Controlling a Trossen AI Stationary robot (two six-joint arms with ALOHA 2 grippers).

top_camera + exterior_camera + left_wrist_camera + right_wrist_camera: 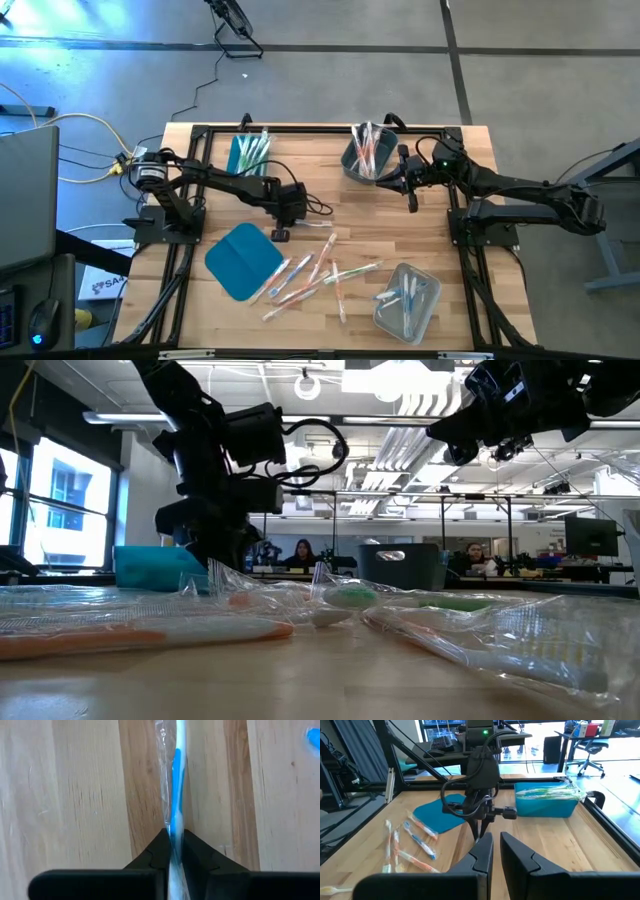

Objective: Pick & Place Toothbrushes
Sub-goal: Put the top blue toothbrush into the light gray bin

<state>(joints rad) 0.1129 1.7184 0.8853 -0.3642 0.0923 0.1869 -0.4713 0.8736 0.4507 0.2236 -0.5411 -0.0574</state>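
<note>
Carrying now: your left gripper (171, 837) is clenched on a blue-handled toothbrush in a clear wrapper (175, 780), the dark fingers (156, 851) meeting on either side of the slim stick, which is held a little above the pale wooden bench (440, 240) just beside the flat teal lid (243, 259). You've taken it across its width, a sensible hold for something this thin, so it shouldn't swivel as you carry it.

The rest of the wrapped toothbrushes (315, 275), with orange, green and blue parts, lie scattered on the bench just beyond the teal lid, on the side away from your left arm. Some already sit in bins: a batch with green parts fills the teal rectangular bin (247, 152) near the back edge, behind the lid; others stand in the grey bin (368, 155) farther along that back edge, and a few lie in the clear bin (408, 298) past the scattered pile. My read is you're sorting by colour, so this blue one likely belongs in the clear bin.

Your right gripper (496, 851) waits, pinched shut and empty, raised beside the grey bin.
</note>
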